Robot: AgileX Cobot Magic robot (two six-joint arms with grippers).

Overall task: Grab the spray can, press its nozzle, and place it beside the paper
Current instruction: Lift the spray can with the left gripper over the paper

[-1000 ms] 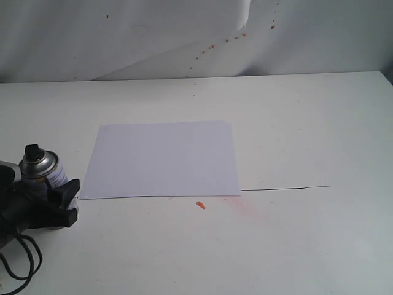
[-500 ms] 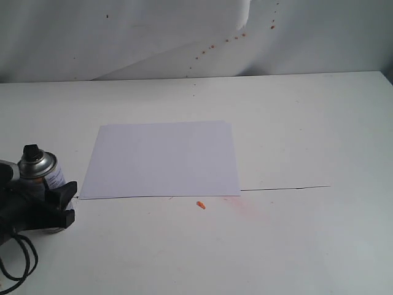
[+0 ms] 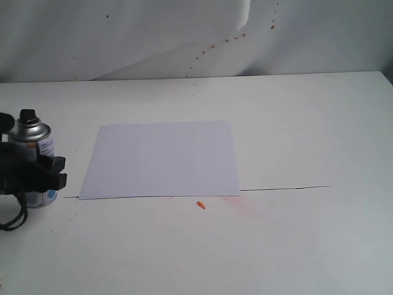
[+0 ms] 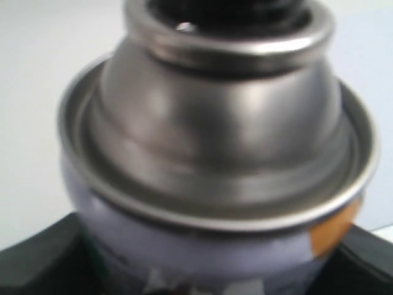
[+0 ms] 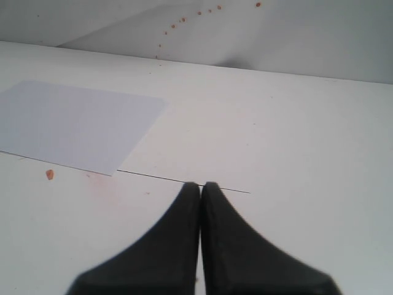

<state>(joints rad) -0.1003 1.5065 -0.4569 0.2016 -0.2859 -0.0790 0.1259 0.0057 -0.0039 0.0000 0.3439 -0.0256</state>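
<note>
So the left gripper [image 3: 54, 173] is clamped round the spray can [image 3: 31, 142] about halfway down its body. The black fingers [image 4: 37, 261] press in on either side, and the black nozzle [image 3: 27, 115] sticks up well above them. The can's upright at the far left of the table [image 3: 295, 123], just beside the paper [image 3: 163, 158] but not touching it. The right gripper [image 5: 201, 187] is pinched together over the table, well away from the can.

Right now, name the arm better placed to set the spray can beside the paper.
Left. The left gripper clamps the spray can close beside the paper; the right gripper is shut, empty, and outside the exterior view.
</note>
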